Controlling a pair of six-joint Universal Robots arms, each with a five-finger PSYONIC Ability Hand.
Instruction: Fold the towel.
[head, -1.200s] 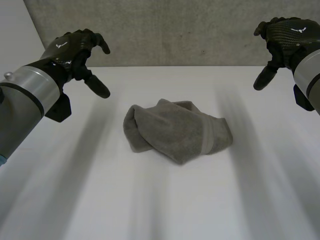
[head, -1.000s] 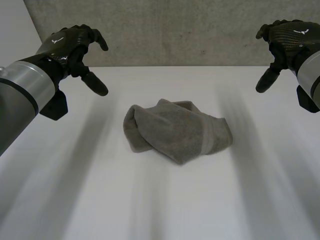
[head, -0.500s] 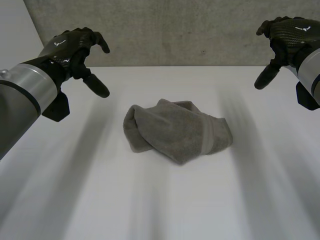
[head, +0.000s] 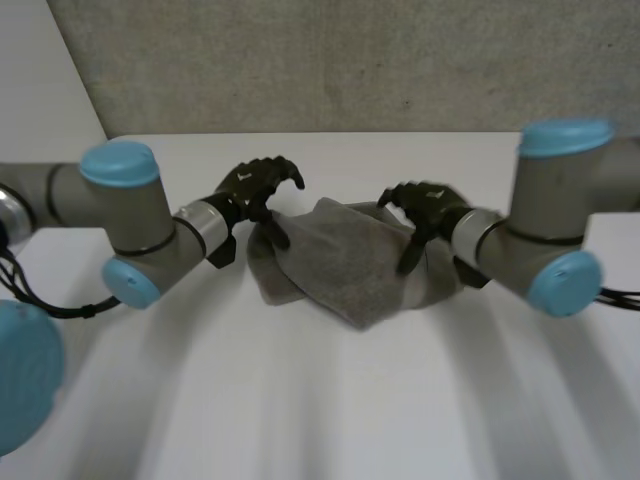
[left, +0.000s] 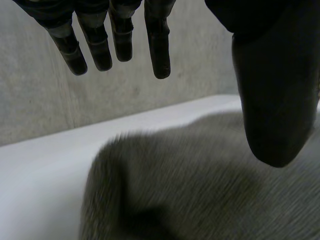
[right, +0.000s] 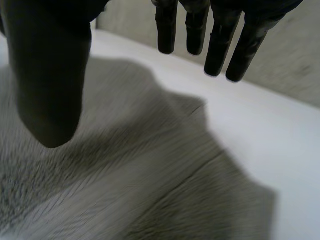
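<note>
Bunched grey towel (head: 350, 265) on the white surface (head: 300, 420), heaped directly beneath both sets of fingertips. Left hand (head: 255, 190) poised above one end of the heap, fingers (left: 117, 40) released and splayed, thumb held apart, nothing between them. Right hand (head: 425, 208) above the opposite end, fingers (right: 215, 45) likewise loose, gripping nothing. No clear free corner under either thumb, just rounded folds. Closing here would likely catch a fold rather than an edge: could lift a wad, drag the whole bundle along the surface, or take two layers at once and leave the cloth twisted on spreading. Could also bite unevenly, one side before the other, tugging the towel out from under the slower fingers. Worth seeking a loose edge below each set of fingertips before pinching.
</note>
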